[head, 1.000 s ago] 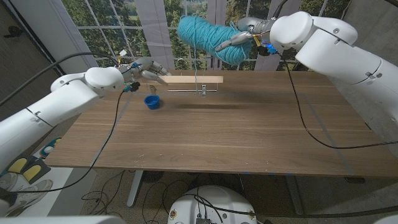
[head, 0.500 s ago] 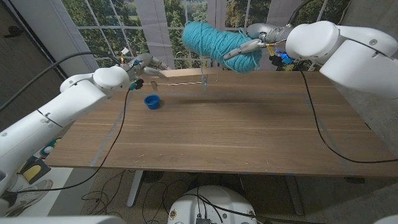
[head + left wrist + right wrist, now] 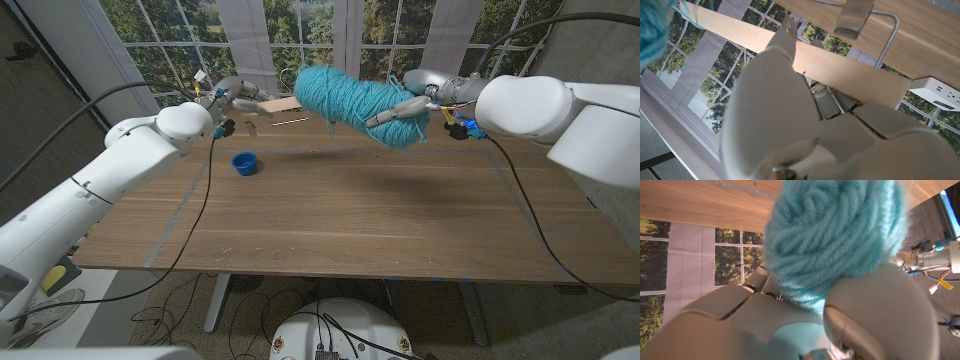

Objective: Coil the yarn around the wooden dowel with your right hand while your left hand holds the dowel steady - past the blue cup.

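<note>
right hand (image 3: 402,110): holds a teal yarn skein (image 3: 355,100) lifted above the table's far edge, near the middle; fingers wrap its right end
yarn skein, right wrist view (image 3: 840,235): bulks against the palm, strands wound lengthwise
left hand (image 3: 240,98): grips the left end of the flat wooden dowel (image 3: 283,104), raised over the far-left part of the table (image 3: 380,220)
dowel, left wrist view (image 3: 840,65): runs across behind the hand, a metal wire frame with a clip (image 3: 855,17) beside it
blue cup (image 3: 244,162): upright on the table near its far-left corner, below the left hand

teal yarn (image 3: 358,98), pale wood dowel (image 3: 281,104), blue cup (image 3: 243,162), grey hands
</note>
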{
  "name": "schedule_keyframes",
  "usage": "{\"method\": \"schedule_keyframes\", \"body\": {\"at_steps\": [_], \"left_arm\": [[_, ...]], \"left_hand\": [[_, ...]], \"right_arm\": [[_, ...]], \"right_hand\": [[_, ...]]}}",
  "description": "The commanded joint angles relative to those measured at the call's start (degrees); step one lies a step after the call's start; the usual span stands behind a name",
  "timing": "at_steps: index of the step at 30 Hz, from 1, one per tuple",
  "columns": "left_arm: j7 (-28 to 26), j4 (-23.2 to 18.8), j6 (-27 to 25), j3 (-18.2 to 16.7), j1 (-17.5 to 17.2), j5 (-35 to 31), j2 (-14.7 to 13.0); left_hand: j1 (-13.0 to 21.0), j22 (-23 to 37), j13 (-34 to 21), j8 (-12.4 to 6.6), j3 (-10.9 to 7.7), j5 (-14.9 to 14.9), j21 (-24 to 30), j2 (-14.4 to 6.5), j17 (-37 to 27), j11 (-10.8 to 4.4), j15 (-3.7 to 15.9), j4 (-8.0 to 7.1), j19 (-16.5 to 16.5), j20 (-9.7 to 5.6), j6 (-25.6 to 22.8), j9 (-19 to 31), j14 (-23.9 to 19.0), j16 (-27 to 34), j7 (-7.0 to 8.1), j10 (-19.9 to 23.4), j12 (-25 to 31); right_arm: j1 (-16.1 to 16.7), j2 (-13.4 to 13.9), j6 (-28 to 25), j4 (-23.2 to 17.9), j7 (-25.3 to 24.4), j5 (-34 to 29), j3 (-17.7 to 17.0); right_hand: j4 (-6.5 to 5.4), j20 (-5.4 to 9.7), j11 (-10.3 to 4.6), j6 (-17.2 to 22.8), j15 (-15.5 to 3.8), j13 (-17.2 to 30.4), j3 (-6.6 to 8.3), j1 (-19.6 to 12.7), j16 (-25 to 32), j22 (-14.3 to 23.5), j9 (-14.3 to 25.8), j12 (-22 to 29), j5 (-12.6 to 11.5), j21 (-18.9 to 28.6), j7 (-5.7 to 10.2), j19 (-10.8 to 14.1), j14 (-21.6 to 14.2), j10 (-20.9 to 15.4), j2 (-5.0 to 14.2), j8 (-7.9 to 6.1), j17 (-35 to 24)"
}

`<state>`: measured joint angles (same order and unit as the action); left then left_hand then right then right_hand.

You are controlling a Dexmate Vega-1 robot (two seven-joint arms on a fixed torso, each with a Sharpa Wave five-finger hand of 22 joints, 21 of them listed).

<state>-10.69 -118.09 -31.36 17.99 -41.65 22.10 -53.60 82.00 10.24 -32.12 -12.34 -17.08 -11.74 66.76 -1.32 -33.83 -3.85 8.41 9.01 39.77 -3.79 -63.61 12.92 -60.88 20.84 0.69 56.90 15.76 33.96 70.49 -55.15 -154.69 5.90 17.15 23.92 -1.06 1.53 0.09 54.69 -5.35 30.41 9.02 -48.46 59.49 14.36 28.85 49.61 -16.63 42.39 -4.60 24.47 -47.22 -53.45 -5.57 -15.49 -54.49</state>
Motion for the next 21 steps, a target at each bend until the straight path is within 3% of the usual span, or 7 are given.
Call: {"method": "schedule_keyframes", "body": {"at_steps": [1,5,10,17,21], "left_arm": [[-0.7,-0.8,-1.6,1.6,3.1,0.2,1.7],[-0.8,-0.7,-0.4,1.3,3.1,0.8,2.5],[0.2,-0.8,-1.3,1.8,4.5,1.2,2.5],[0.1,-1.3,-1.5,2.2,5.3,1.0,2.7],[-0.6,-1.9,-1.9,2.5,5.7,0.6,3.0]], "left_hand": [[3.6,0.2,0.0,-0.26,-1.36,-0.1,0.4,-4.2,-0.1,0.11,3.83,-0.68,0.4,-7.3,-3.3,0.2,-2.7,0.1,-2.7,0.5,-0.2],[3.7,0.2,-0.1,-0.23,-1.44,-0.1,0.5,-4.2,-0.1,0.16,3.76,-0.62,0.4,-7.35,-3.2,0.2,-2.6,-0.1,-2.7,0.5,-0.2],[3.8,0.2,-0.2,-0.22,-1.51,-0.1,0.6,-4.2,-0.1,0.03,3.68,-0.58,0.5,-7.42,-3.2,0.2,-2.6,-0.1,-2.7,0.5,-0.3],[3.8,0.2,-0.2,-0.19,-1.58,0.0,0.8,-4.1,-0.1,0.03,3.7,-0.6,0.6,-7.44,-3.2,0.2,-2.7,-0.2,-2.79,0.5,-0.4],[3.8,0.1,-0.3,-0.2,-1.64,0.0,0.8,-4.1,-0.1,0.1,3.65,-0.58,0.6,-7.48,-3.3,0.2,-2.8,-0.2,-2.76,0.5,-0.4]], "right_arm": [[10.6,4.9,2.5,-2.4,-3.8,2.2,-3.2],[12.2,5.3,3.0,-1.9,-4.3,2.7,-3.3],[11.9,4.8,2.4,-0.7,-3.7,2.9,-2.1],[7.6,2.2,0.1,2.6,0.4,1.9,3.3],[6.5,1.1,-0.1,5.2,1.7,2.1,4.6]], "right_hand": [[-0.1,-0.18,-0.5,5.7,-5.25,7.9,0.52,-17.1,0.5,0.0,0.1,0.5,0.1,0.5,3.02,0.2,-0.2,-1.1,16.65,0.29,-0.1],[-0.1,-0.26,-0.34,5.8,-5.2,7.9,0.56,-17.2,0.7,-0.1,0.1,0.6,0.3,0.7,3.0,0.2,-0.2,-1.1,16.64,0.37,0.1],[-0.06,-0.24,-0.31,5.9,-5.13,7.7,0.61,-17.3,1.1,-0.2,0.2,0.7,0.4,1.0,2.81,0.1,-0.2,-1.3,16.64,0.45,0.1],[-0.03,-0.31,-0.21,6.0,-4.98,7.9,0.7,-17.6,1.4,-0.4,0.3,0.9,0.6,1.3,2.74,0.0,-0.2,-1.3,16.65,0.61,0.5],[-0.08,-0.33,-0.23,6.0,-4.85,7.7,0.68,-17.6,1.7,-0.5,0.3,1.0,0.7,1.6,2.45,-0.1,-0.1,-1.3,16.62,0.77,0.7]]}}
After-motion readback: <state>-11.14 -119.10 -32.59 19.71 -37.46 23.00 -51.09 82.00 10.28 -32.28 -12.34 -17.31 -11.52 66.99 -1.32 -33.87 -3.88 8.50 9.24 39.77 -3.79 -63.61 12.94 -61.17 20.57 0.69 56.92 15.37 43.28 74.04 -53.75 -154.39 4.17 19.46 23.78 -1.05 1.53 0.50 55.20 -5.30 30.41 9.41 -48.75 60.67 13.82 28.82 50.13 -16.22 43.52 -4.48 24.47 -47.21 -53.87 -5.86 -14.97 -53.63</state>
